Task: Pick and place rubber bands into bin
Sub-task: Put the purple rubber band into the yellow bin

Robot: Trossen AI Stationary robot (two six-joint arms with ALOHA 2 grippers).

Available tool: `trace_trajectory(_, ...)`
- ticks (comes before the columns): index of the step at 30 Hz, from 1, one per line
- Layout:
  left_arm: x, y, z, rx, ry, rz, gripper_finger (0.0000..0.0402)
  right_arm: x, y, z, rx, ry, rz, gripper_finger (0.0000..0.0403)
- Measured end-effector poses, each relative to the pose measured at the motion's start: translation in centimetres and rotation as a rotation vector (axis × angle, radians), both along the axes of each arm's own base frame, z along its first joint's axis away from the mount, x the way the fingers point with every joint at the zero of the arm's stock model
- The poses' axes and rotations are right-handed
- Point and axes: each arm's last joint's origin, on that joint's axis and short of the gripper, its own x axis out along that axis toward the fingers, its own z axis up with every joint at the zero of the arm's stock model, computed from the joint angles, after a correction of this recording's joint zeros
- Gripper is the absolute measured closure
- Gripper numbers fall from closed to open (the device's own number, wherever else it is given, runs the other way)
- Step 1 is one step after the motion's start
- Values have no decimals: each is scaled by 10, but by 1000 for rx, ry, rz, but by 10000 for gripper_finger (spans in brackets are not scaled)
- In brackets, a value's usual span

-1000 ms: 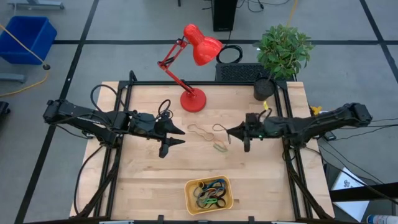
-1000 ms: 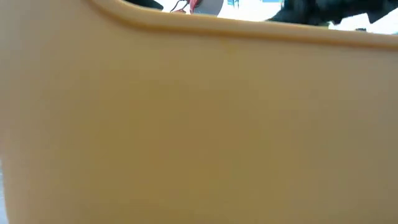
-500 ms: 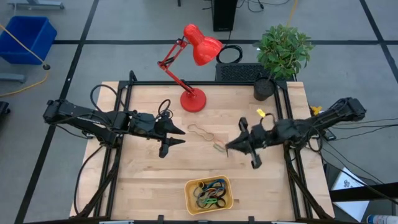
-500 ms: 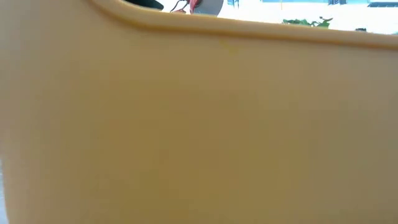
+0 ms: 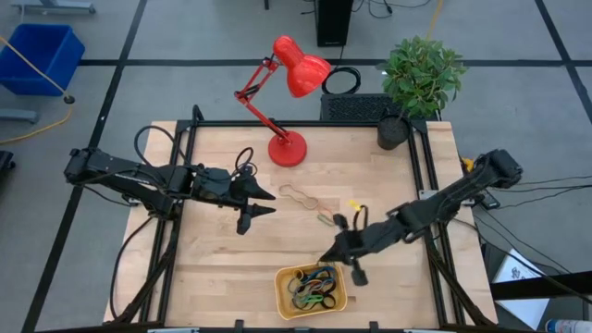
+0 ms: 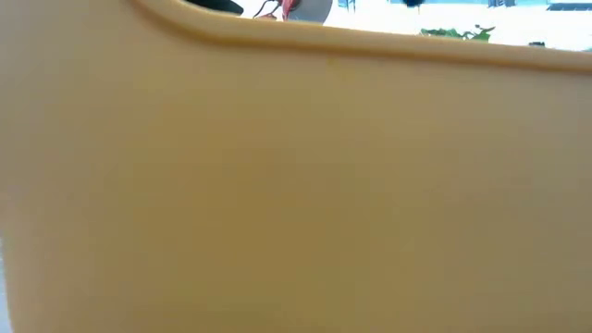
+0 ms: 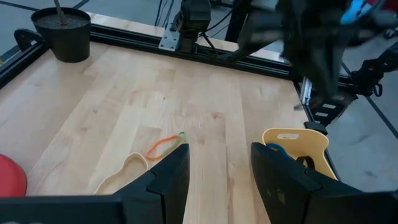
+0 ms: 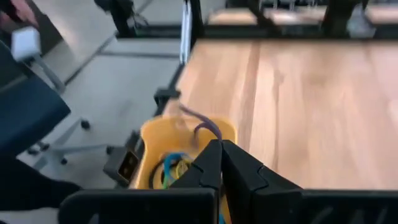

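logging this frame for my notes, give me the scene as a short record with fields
right gripper: shut on a purplish rubber band, just above the yellow bin's far edge
left gripper: open, empty, waiting over the table's left half
yellow bin: near table edge, several coloured bands inside
bands on table: a tan rubber band at centre, an orange-green band beside it
table: light wood
other items: red desk lamp and potted plant at the far edge
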Motion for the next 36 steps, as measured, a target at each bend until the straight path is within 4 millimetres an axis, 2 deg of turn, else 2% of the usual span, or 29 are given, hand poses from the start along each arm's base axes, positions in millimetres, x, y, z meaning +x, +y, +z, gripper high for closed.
trace_trajectory(9,0,0,0,-10,1,4,224,22,13,-49,39,180,-67,403)
trace_trajectory(20,0,0,0,-18,2,9,224,34,25,-99,59,362,-49,403)
trace_trajectory(29,0,0,0,-19,1,9,224,34,29,-107,98,420,54,388)
trace_trajectory(36,0,0,0,-19,2,9,224,37,28,-104,90,375,72,333)
